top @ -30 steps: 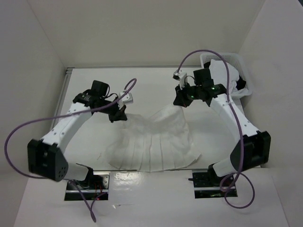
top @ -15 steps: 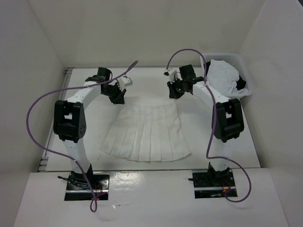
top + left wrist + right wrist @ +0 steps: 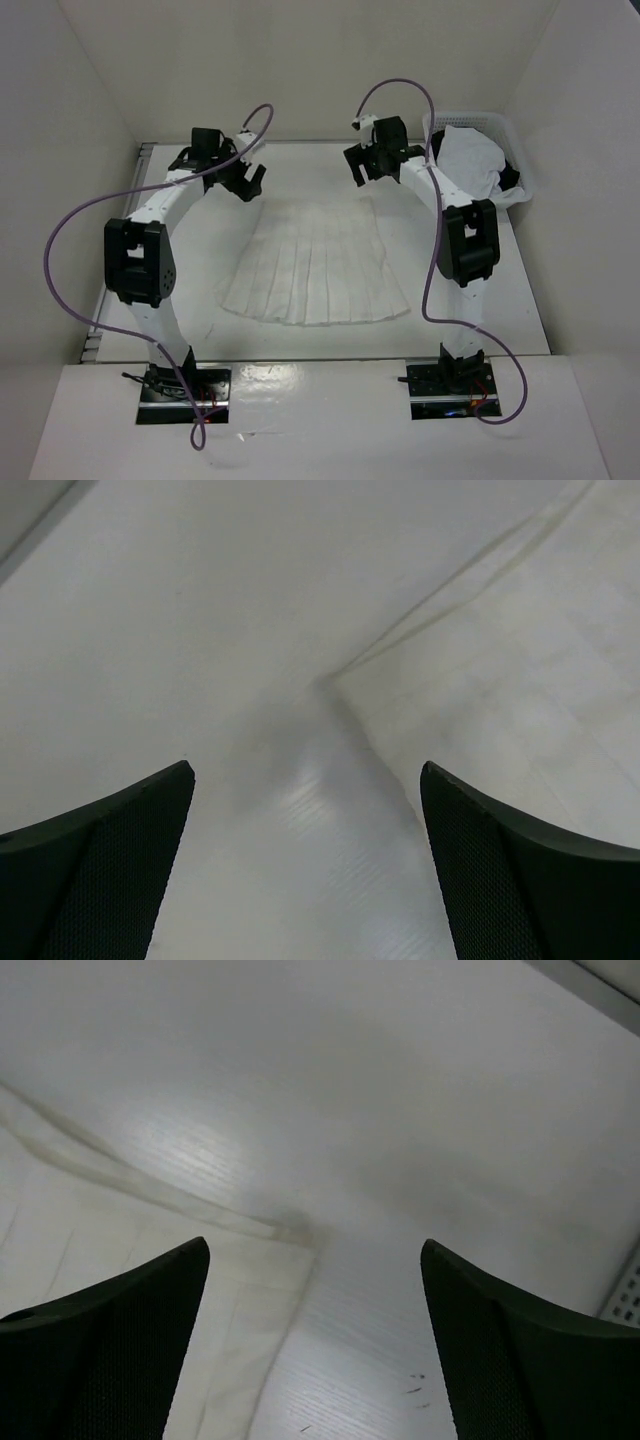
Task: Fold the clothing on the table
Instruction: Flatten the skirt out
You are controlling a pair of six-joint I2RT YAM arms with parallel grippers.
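The clothing [image 3: 315, 265], a pleated white skirt, lies flat mid-counter [image 3: 300, 175], waist toward the far edge, hem toward the near edge; left claw [image 3: 243, 182] and right claw [image 3: 358, 166] hang released and empty by the waist's corners; a basket [image 3: 522, 170] occupies the far right corner.

The white bench [image 3: 320, 170] is matte and rectangular, with a thin grey edge strip [image 3: 118, 255] along its left side. A white pleated skirt [image 3: 315, 270] lies flat and spread out on its middle, fan-shaped, with the narrow waist toward the far side and the wide curved hem toward the near edge, the pleats running straight between them. A white basket [image 3: 470, 116] sits in the far right corner, apart from the skirt. A few small dark marks [image 3: 415, 1385] show on the bare surface near the waist's right corner.
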